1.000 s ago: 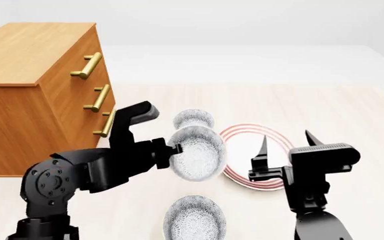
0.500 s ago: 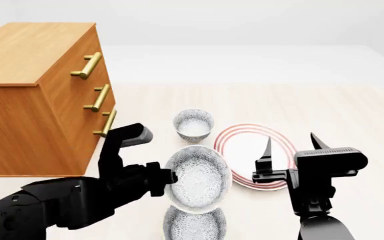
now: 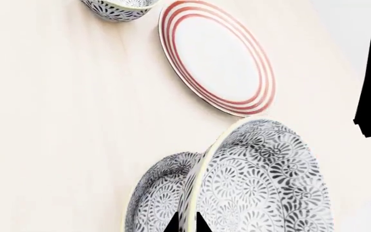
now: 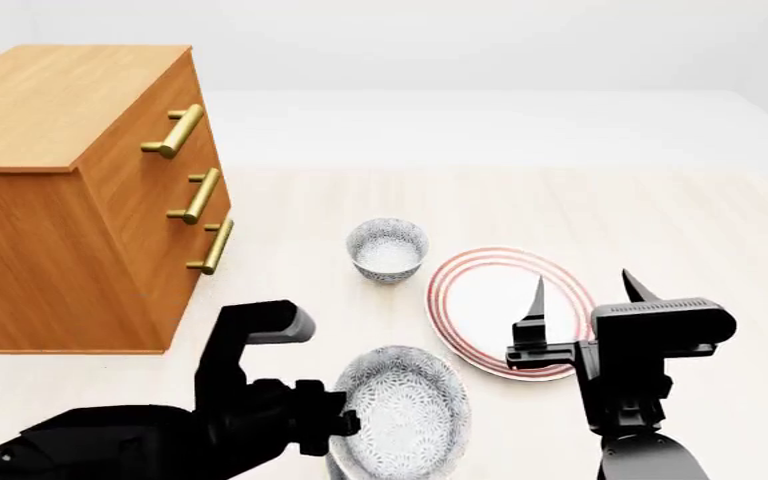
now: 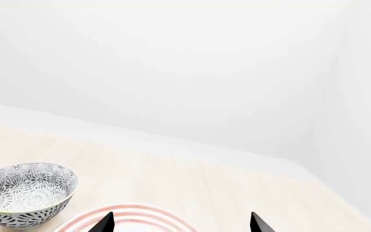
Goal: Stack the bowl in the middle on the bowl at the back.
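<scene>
My left gripper (image 3: 187, 225) is shut on the rim of the bowl in the middle (image 3: 266, 179), a grey-speckled white bowl held tilted on its side. In the head view this bowl (image 4: 404, 408) hangs at the near edge of the floor, with the left gripper (image 4: 344, 425) at its left rim. A matching front bowl (image 3: 160, 195) lies just beneath it. The bowl at the back (image 4: 387, 248) stands upright and apart; the right wrist view also shows the back bowl (image 5: 25, 193). My right gripper (image 4: 584, 288) is open above the plate, holding nothing.
A flat red-ringed plate (image 4: 507, 308) lies right of the bowls, under the right gripper (image 5: 180, 223). A wooden chest of drawers (image 4: 77, 180) with brass handles stands at the left. Pale wooden floor stretches beyond to a white wall.
My left arm has carried the held bowl from beside the back bowl toward me and down, over the front bowl. The right gripper has barely shifted.
</scene>
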Motion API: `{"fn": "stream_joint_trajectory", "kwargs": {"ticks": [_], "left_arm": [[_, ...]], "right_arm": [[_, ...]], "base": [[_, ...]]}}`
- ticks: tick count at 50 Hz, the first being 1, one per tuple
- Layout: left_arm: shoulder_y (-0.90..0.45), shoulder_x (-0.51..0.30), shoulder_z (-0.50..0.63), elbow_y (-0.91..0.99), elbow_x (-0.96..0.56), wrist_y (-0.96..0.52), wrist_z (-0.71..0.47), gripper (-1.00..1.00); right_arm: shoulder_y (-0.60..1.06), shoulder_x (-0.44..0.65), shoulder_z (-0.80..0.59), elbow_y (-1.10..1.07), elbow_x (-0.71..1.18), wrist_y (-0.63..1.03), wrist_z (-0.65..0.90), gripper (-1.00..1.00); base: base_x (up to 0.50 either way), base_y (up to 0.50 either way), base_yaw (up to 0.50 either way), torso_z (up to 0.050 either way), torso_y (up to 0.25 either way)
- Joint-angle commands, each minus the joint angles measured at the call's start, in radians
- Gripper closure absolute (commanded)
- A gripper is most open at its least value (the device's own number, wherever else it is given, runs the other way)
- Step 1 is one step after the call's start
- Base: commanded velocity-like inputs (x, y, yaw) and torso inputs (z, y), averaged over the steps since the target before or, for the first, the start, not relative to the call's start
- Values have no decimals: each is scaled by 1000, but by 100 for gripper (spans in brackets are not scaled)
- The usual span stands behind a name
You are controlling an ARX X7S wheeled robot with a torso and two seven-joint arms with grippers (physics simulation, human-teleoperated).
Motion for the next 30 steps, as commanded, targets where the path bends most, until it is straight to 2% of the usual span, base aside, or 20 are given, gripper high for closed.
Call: {"fn": "stream_joint_trajectory", "kwargs": {"ticks": [1,30], "left_arm": [[28,-21,25,16,-72,30,-35,100],[18,-23,106,-84,50,95,51,100]], "right_arm": [[2,1,-2,9,3,-5,3,-100],[-14,10,6,17,18,-23,9,-100]], "base": [[0,0,0,0,0],[0,0,0,0,0]]}}
